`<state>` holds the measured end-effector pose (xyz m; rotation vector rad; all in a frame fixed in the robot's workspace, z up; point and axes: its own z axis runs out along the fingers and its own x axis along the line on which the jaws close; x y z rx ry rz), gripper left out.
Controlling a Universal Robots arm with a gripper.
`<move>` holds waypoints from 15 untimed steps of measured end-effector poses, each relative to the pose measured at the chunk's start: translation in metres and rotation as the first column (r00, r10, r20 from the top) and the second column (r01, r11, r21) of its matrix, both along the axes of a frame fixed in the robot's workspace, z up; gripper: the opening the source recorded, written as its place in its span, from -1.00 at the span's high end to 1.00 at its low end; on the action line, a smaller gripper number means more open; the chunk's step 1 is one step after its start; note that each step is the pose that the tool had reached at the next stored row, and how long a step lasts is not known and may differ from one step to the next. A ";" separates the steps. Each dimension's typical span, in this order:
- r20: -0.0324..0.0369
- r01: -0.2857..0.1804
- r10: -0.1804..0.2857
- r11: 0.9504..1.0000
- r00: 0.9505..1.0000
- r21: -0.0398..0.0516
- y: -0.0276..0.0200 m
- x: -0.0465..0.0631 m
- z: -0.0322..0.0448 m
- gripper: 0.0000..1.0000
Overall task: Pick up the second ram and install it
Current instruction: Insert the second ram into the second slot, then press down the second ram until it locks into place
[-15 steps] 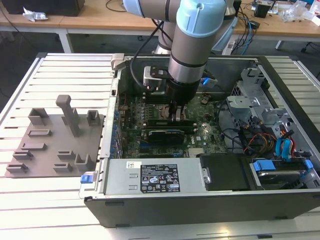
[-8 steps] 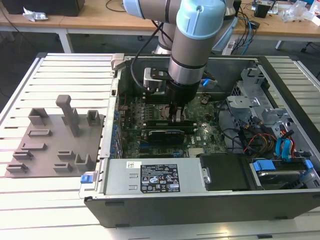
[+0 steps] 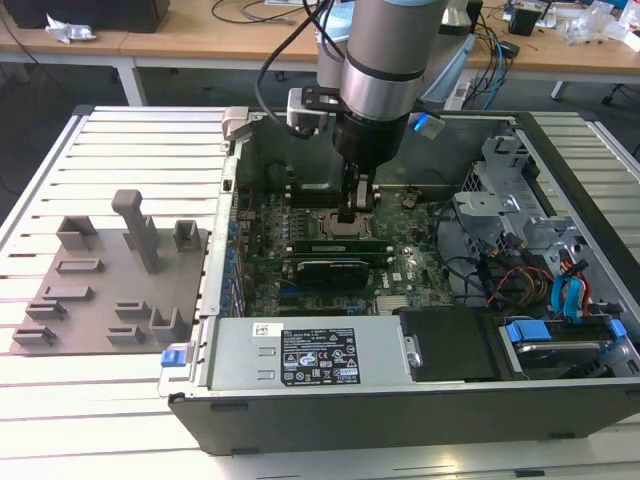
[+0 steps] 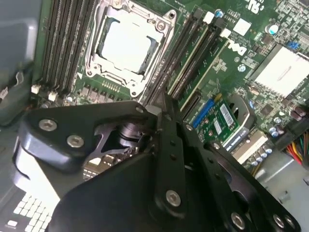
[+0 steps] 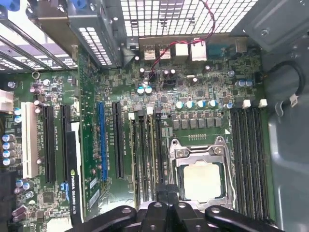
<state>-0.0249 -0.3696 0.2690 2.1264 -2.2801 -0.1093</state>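
Ram stick [image 5: 152,154] stands on edge in the slots just beside the processor socket [image 5: 200,179], at my pincer [image 5: 167,193], tips drawn together. I keep square and press evenly so the end clips [image 5: 131,116] catch.

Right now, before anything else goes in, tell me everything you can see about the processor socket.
The processor socket is a square, silver, metal-looking frame with screws at its corners, closed around a pale, dull square plate in its middle. Nothing is mounted on top of it. It lies flat on the green motherboard, with rows of long black memory slots running along two opposite sides. The gripper hangs by the slots at one edge of the frame.
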 end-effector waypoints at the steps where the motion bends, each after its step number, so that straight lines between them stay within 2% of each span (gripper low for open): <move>1: 0.000 0.000 0.000 1.000 1.000 0.000 0.0000 0.000 0.0001 0.80; 6: 0.000 0.000 0.000 1.000 1.000 0.000 0.0000 0.000 0.0001 0.80; 7: -0.001 0.000 0.000 1.000 1.000 0.000 -0.0001 0.003 -0.0002 0.80; 8: -0.003 0.000 0.000 1.000 1.000 0.000 0.0000 0.011 -0.0019 0.80; 9: -0.006 0.000 0.000 1.000 1.000 0.000 0.0000 0.024 -0.0064 0.80; 10: -0.007 0.000 0.000 1.000 1.000 0.000 0.0000 0.031 -0.0095 0.80; 13: -0.007 0.000 0.000 1.000 1.000 0.000 -0.0001 0.043 -0.0212 0.80; 15: -0.007 0.000 0.000 1.000 1.000 -0.001 -0.0006 0.053 -0.0319 0.80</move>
